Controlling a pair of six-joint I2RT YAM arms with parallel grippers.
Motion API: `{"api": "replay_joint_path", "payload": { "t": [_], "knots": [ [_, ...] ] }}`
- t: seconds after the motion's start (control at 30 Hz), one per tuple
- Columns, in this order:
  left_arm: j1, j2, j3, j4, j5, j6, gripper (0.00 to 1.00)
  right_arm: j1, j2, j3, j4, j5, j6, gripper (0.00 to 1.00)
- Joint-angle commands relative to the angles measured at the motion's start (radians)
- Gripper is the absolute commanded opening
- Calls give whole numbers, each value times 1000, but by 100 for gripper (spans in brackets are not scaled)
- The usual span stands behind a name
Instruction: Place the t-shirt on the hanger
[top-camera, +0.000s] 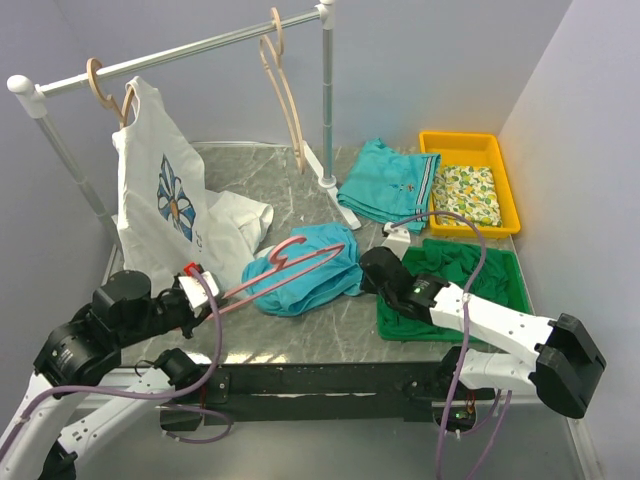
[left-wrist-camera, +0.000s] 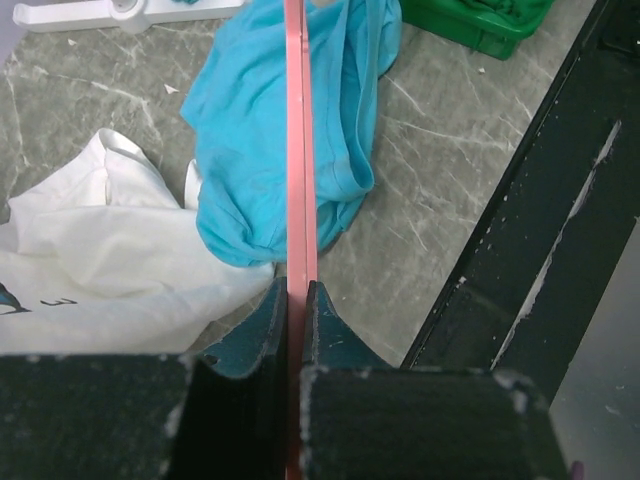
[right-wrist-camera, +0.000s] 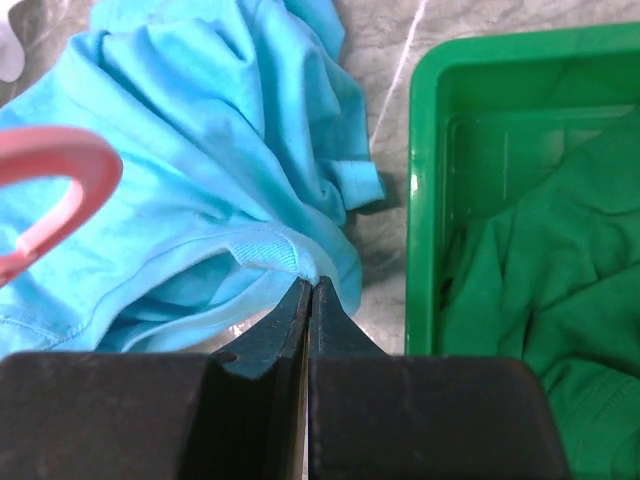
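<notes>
The turquoise t-shirt (top-camera: 305, 268) lies crumpled on the marble table in front of the arms. The pink hanger (top-camera: 285, 265) reaches over it, its hook in the air above the shirt. My left gripper (top-camera: 196, 284) is shut on the hanger's bar (left-wrist-camera: 301, 180), which runs straight out from the jaws over the t-shirt (left-wrist-camera: 260, 130). My right gripper (top-camera: 368, 272) is shut on the ribbed collar edge of the t-shirt (right-wrist-camera: 200, 160) at the shirt's right side; the hanger's hook (right-wrist-camera: 60, 195) shows at the left of the right wrist view.
A green tray (top-camera: 520, 285) with a green garment is at the right, a yellow tray (top-camera: 505, 195) behind it, a folded teal garment (top-camera: 385, 185) beside that. A clothes rail (top-camera: 180, 50) carries beige hangers and a white flower-print top (top-camera: 165, 195).
</notes>
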Motion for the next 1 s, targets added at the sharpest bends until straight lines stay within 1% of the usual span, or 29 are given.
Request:
{"api": "replay_joint_path", "payload": {
  "t": [0.0, 0.27, 0.47, 0.8, 0.87, 0.97],
  "knots": [
    [-8, -13, 60, 2, 43, 29, 1, -9, -6, 6, 56, 4, -25, 0],
    [-31, -6, 41, 5, 73, 35, 1, -9, 12, 43, 55, 2, -36, 0],
    [-65, 11, 18, -3, 44, 26, 1, -9, 25, 73, 39, 18, -49, 0],
    [-73, 37, -11, 34, 17, 18, 1, -11, -18, 78, 27, 33, -60, 0],
    [-73, 46, -12, 40, -7, 15, 1, -11, -28, 78, 25, 35, -68, 0],
    [-74, 63, -19, 60, -6, 12, 1, -9, -41, 84, 31, 38, -91, 0]
  ]
}}
